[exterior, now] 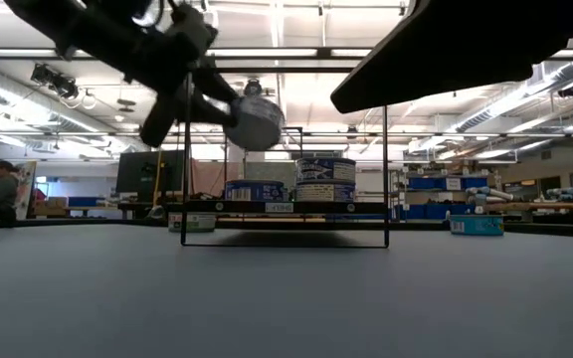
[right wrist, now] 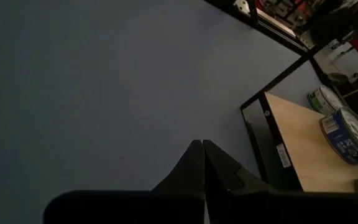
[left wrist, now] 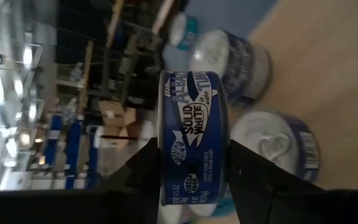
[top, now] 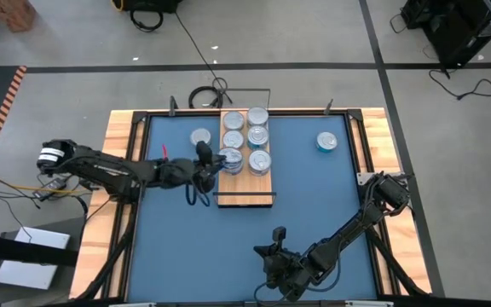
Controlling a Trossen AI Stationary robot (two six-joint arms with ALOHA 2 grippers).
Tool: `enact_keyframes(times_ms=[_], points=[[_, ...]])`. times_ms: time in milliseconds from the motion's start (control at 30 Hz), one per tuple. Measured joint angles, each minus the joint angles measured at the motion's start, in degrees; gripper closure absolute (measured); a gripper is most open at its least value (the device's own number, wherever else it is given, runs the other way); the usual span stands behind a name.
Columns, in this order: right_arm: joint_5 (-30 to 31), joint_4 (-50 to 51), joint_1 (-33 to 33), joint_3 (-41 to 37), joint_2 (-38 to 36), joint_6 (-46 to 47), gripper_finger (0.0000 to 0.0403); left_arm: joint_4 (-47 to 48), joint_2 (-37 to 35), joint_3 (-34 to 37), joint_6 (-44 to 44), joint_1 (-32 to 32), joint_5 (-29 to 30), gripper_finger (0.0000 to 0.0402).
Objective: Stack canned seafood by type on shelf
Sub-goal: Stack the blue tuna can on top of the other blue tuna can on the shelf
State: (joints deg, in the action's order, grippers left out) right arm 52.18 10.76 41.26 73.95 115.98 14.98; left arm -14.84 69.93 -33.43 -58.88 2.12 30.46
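Your left gripper (left wrist: 194,180) is clenched on a blue tuna tin (left wrist: 193,134), held on edge over the shelf (top: 228,183) by its flat faces. It's rigid and probably slippery, so keep the squeeze. Your right gripper (right wrist: 202,152) rests closed, empty, above the surface (top: 186,247).

The blue tin (left wrist: 193,140) in the left wrist view carries lettering on its side: "SOLID WHITE" in large dark letters, with "ALBA" and "TUNA" partly legible on the band toward 12 o'clock. Smaller print toward 6 o'clock on the same label is too fine to read. Labels on the other tins (left wrist: 244,62) on the shelf (left wrist: 328,93) and the white tag (exterior: 279,207) on its frame cannot be read.
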Motion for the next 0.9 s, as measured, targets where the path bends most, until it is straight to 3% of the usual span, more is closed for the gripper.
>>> enact_keyframes(times_ms=[400, 767, 900], points=[[-0.89, 0.84, -0.64, -0.01, 0.00, 0.72, 0.0402, -5.91, 8.68, 0.00, -1.06, -5.15, -4.76, 0.0250], [-0.94, 1.43, -0.62, -0.02, 0.00, 1.43, 0.0402, -3.93, 10.06, -0.08, -1.06, -6.31, -4.35, 0.0250], [-1.33, 1.43, -0.62, -0.02, 0.00, 1.44, 0.0402, -2.16, 10.07, -0.06, -0.83, -6.23, -3.50, 0.0208]])
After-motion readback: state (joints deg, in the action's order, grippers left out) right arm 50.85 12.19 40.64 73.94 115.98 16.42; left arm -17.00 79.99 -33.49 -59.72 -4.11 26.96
